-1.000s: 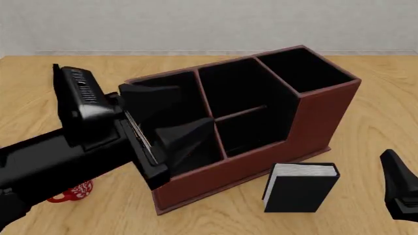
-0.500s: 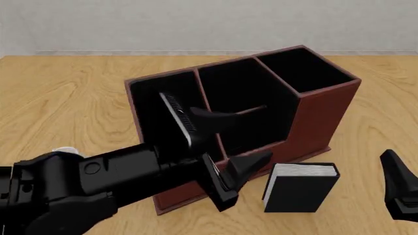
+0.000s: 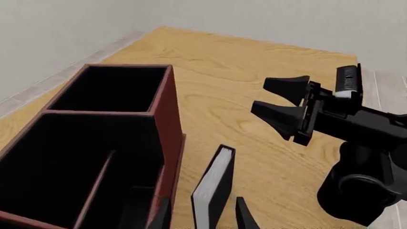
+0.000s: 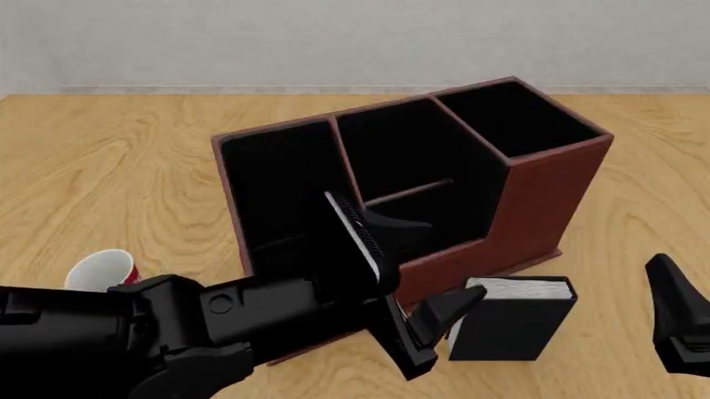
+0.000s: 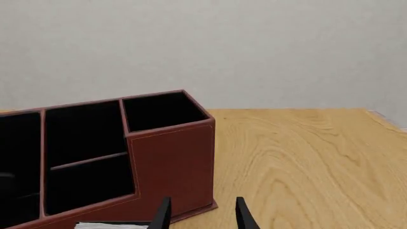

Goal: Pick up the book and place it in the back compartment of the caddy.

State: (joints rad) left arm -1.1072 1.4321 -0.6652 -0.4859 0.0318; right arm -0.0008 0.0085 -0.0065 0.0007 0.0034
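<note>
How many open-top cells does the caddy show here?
4, though the left arm may hide more. On the caddy: tall end cell, a middle cell split by a divider bar into two, and a left-end cell.

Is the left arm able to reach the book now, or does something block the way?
Probably yes. The left gripper is open and right beside the book, which stands upright, apart from the caddy. Its fingers straddle the book; nothing lies between.

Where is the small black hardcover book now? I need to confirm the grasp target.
In the front view, the black book stands upright on the wooden table, lower right, just in front of the reddish-brown caddy, with the left gripper closing in.
</note>
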